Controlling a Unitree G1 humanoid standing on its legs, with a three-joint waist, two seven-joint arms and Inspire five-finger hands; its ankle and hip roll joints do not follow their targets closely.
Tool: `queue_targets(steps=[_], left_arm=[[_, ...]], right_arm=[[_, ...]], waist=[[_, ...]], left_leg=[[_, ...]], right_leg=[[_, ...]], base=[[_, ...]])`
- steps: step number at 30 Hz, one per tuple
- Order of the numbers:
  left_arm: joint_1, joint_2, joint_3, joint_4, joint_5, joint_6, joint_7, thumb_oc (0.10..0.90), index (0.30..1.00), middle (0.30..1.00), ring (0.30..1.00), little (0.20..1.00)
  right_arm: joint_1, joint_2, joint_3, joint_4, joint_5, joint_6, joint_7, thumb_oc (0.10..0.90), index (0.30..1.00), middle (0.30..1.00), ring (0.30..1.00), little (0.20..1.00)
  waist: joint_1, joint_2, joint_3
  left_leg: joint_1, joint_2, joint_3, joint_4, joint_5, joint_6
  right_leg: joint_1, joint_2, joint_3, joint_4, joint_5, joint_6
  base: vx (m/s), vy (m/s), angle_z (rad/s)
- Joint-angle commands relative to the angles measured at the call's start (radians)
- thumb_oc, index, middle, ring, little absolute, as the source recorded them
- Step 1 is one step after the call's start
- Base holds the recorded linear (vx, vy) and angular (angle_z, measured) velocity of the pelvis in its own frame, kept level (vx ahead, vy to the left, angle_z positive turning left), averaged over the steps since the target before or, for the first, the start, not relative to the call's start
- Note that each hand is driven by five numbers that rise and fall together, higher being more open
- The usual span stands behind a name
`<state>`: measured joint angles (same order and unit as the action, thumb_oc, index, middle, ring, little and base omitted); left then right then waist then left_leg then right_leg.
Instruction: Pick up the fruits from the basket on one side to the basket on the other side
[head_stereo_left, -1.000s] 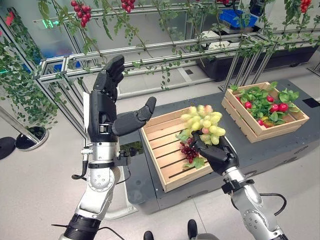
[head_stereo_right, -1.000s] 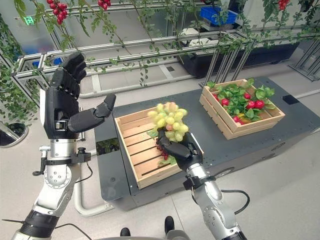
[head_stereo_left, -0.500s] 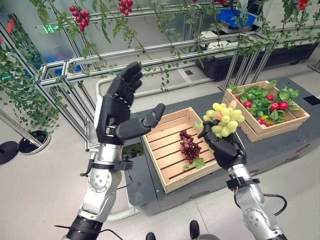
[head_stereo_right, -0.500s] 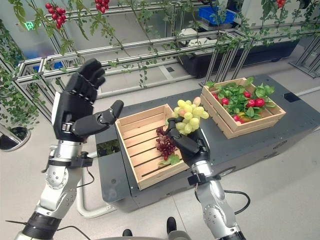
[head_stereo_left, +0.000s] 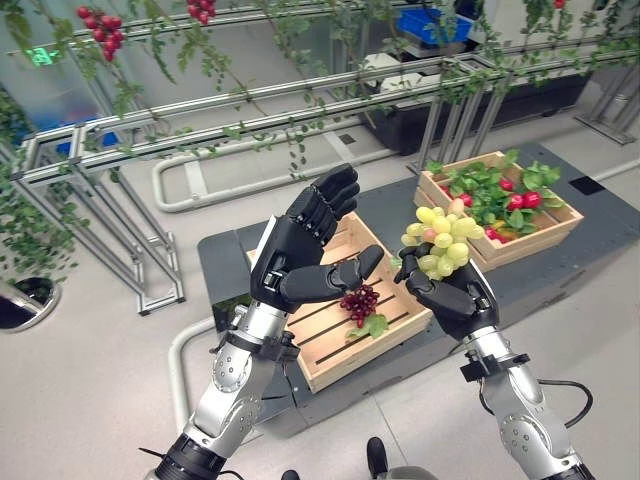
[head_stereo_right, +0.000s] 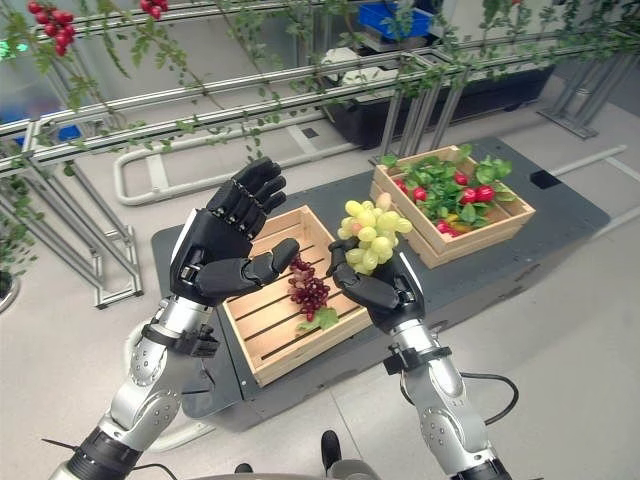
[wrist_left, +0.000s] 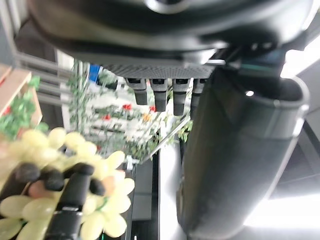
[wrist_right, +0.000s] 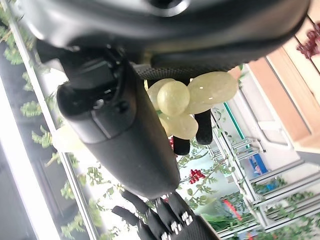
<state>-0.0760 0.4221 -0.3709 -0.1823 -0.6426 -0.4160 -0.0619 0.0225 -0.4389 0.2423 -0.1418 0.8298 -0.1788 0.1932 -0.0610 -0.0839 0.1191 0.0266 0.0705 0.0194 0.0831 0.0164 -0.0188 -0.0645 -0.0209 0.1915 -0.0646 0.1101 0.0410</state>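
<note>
The right hand (head_stereo_left: 452, 296) curls around the green grape bunch (head_stereo_left: 438, 237), carried toward the far crate (head_stereo_left: 548, 229); the left hand (head_stereo_left: 300, 262) hovers spread, idle.

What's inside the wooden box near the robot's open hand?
A bunch of dark red grapes with a green leaf lies in the near wooden crate. The left hand covers part of its slatted floor.

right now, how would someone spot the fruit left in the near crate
On the dark platform stand two wooden crates; take the nearer crate, by the left hand. On its slats lies a dark red grape bunch with a green leaf, unlike the green grapes in the right hand.
</note>
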Motion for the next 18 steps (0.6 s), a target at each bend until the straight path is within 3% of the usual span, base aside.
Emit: queue_targets(steps=[1, 2, 4, 8, 13, 14, 15, 17, 18], left_arm=[[-0.089, -0.013, 0.017, -0.025, -0.011, -0.053, -0.026, 0.8, 0.9, 0.9, 0.9, 0.9], [-0.075, -0.007, 0.035, -0.021, -0.02, -0.058, -0.039, 0.8, 0.9, 0.9, 0.9, 0.9], [-0.061, -0.004, 0.064, -0.012, -0.06, -0.05, -0.099, 0.8, 0.9, 0.9, 0.9, 0.9], [-0.082, -0.01, 0.06, 0.032, -0.095, -0.05, -0.169, 0.8, 0.9, 0.9, 0.9, 0.9], [-0.094, -0.019, 0.04, 0.056, -0.084, -0.055, -0.186, 0.8, 0.9, 0.9, 0.9, 0.9], [-0.101, -0.025, 0.038, 0.054, -0.066, -0.039, -0.17, 0.8, 0.9, 0.9, 0.9, 0.9], [-0.109, -0.024, 0.036, 0.054, -0.062, -0.033, -0.169, 0.8, 0.9, 0.9, 0.9, 0.9], [-0.118, -0.017, 0.034, 0.058, -0.07, -0.026, -0.168, 0.8, 0.9, 0.9, 0.9, 0.9], [-0.129, -0.019, 0.036, 0.061, -0.069, -0.017, -0.166, 0.8, 0.9, 0.9, 0.9, 0.9]], right_arm=[[-0.138, -0.013, -0.042, -0.092, -0.015, -0.098, 0.121, 0.4, 0.3, 0.3, 0.3, 0.3], [-0.147, -0.02, -0.032, -0.089, -0.013, -0.102, 0.126, 0.4, 0.3, 0.3, 0.3, 0.3], [-0.173, -0.03, -0.017, -0.083, -0.012, -0.111, 0.105, 0.4, 0.3, 0.3, 0.3, 0.3], [-0.205, -0.013, -0.026, -0.05, -0.013, -0.127, 0.076, 0.4, 0.3, 0.3, 0.3, 0.3], [-0.177, 0.021, -0.064, -0.041, -0.003, -0.138, 0.133, 0.4, 0.3, 0.3, 0.3, 0.3], [-0.177, 0.02, -0.072, -0.041, 0.017, -0.134, 0.152, 0.4, 0.3, 0.3, 0.3, 0.3], [-0.178, 0.023, -0.075, -0.042, 0.018, -0.134, 0.156, 0.4, 0.3, 0.3, 0.3, 0.3], [-0.186, 0.024, -0.08, -0.038, 0.018, -0.139, 0.161, 0.4, 0.3, 0.3, 0.3, 0.3], [-0.196, 0.019, -0.077, -0.044, 0.017, -0.144, 0.162, 0.4, 0.3, 0.3, 0.3, 0.3]], waist=[[0.033, -0.003, -0.039], [0.054, -0.006, -0.031], [0.074, -0.005, -0.025], [0.049, 0.017, -0.025], [0.011, 0.043, 0.002], [0.008, 0.044, 0.008], [0.008, 0.046, 0.012], [0.011, 0.049, 0.015], [0.018, 0.051, 0.017]], left_leg=[[-0.091, -0.09, -0.222, 0.148, -0.033, 0.032], [-0.091, -0.143, -0.286, 0.149, -0.063, 0.054], [-0.081, -0.18, -0.315, 0.15, -0.084, 0.068], [-0.024, -0.182, -0.261, 0.074, -0.107, 0.073], [0.011, -0.232, -0.234, 0.039, -0.136, 0.09], [0.021, -0.242, -0.217, 0.034, -0.145, 0.091], [0.025, -0.243, -0.206, 0.028, -0.146, 0.091], [0.026, -0.241, -0.19, 0.017, -0.141, 0.091], [0.025, -0.237, -0.164, 0.0, -0.131, 0.095]], right_leg=[[0.079, 0.011, -0.039, 0.002, -0.003, -0.012], [0.076, 0.01, -0.018, 0.017, 0.001, -0.007], [0.072, 0.009, 0.014, 0.03, 0.003, -0.001], [0.037, -0.003, 0.042, 0.051, 0.023, 0.03], [-0.07, -0.022, 0.086, 0.086, 0.086, 0.088], [-0.093, -0.05, 0.063, 0.033, 0.138, 0.104], [-0.101, -0.06, 0.038, 0.014, 0.148, 0.109], [-0.107, -0.062, 0.006, 0.019, 0.14, 0.11], [-0.112, -0.068, -0.042, 0.052, 0.13, 0.107]], base=[[-0.07, 0.275, -1.02], [-0.1, 0.298, -1.19], [-0.12, 0.31, -1.31], [-0.19, 0.388, -1.33], [-0.25, 0.356, -0.62], [-0.25, 0.258, -0.57], [-0.22, 0.207, -0.53], [-0.23, 0.137, -0.63], [-0.27, 0.12, -0.67]])
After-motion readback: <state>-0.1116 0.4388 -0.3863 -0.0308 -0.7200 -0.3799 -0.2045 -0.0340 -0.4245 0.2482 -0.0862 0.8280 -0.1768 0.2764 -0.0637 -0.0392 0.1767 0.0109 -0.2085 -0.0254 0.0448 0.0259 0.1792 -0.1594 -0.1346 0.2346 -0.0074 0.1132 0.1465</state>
